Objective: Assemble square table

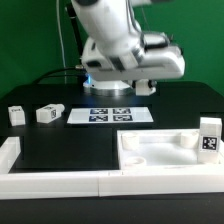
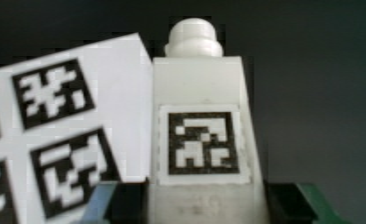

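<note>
In the wrist view a white table leg [image 2: 201, 110] with a black-white tag and a rounded peg at its far end sits between my gripper's [image 2: 205, 203] two fingers [image 2: 119, 203], which press its sides. In the exterior view the gripper [image 1: 108, 92] hangs low over the marker board [image 1: 110, 115], its jaws mostly hidden by the arm. The square table top [image 1: 152, 152] lies at the front right with one leg [image 1: 209, 137] standing at its right end. Two more legs [image 1: 16, 114] [image 1: 48, 114] lie on the table at the left.
The marker board also shows beside the held leg in the wrist view [image 2: 47, 120]. Long white border bars run along the front edge [image 1: 60, 181] and the left side [image 1: 10, 155] of the black table.
</note>
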